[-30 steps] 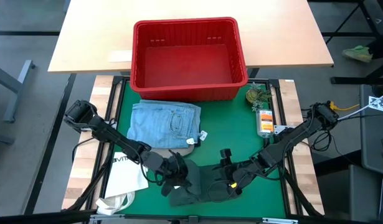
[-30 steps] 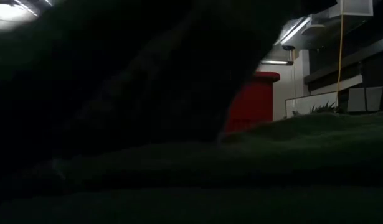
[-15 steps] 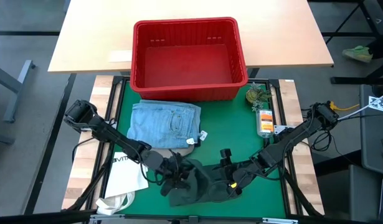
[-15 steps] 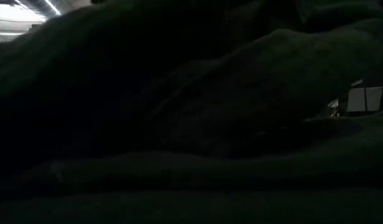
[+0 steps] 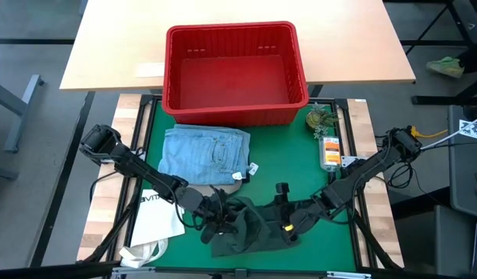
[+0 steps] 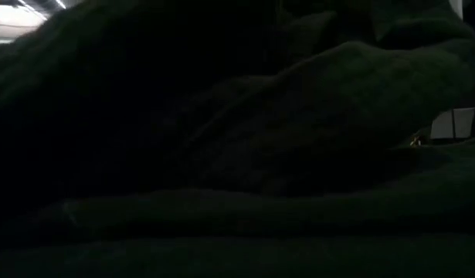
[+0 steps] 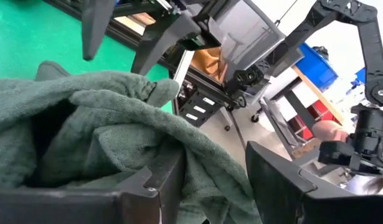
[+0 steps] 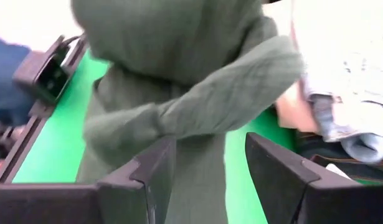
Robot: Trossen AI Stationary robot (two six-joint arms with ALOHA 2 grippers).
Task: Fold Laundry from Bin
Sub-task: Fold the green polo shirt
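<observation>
Green mat [image 5: 300, 167] on the work table, seen from above: red bin [image 5: 235, 71] at the far edge, empty inside. Folded light blue jeans [image 5: 205, 153] just in front of the bin. Dark green piece [image 5: 250, 229] crumpled at the near edge, between both arms. Left gripper [image 5: 216, 217] at the garment's left side, right gripper [image 5: 288, 225] at its right side, both touching the cloth. White tote bag [image 5: 157, 217] by the left arm.

Low view: almost wholly filled by dark cloth [image 6: 299, 139] close against the lens.

Left wrist view: fingers [image 7: 169, 180] parted, green fabric [image 7: 104, 140] lying in the gap; firm grip or not, cannot tell.

Right wrist view: fingers [image 8: 151, 165] standing wide apart, a green fold [image 8: 197, 106] hanging just ahead of them, nothing clamped. Jeans visible farther off.
</observation>
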